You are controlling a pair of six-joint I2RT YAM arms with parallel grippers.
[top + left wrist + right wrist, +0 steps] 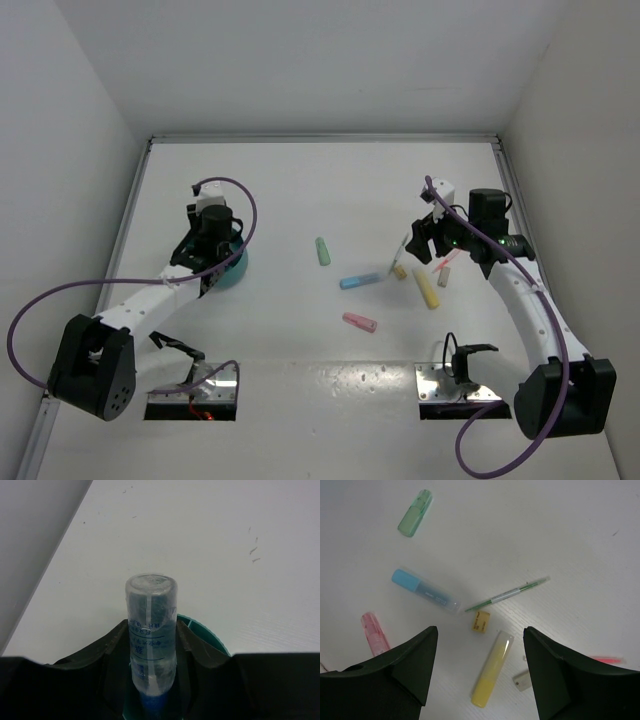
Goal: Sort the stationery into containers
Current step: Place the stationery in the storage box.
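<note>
Left gripper (151, 647) grasps a clear-capped, possibly blue marker (150, 612) over the teal holder (211, 633); right gripper (480, 635), fingers spread, hangs above a yellow highlighter (492, 669).

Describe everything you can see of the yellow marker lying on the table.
The yellow marker is a short, stubby pen that looks plastic, with an opaque yellow barrel and a paler, translucent cap. It lies flat and slanted on the white table, loose, seen between the open fingers of the right gripper, which does not touch it. A small yellow block sits just beyond its cap, apart.
</note>
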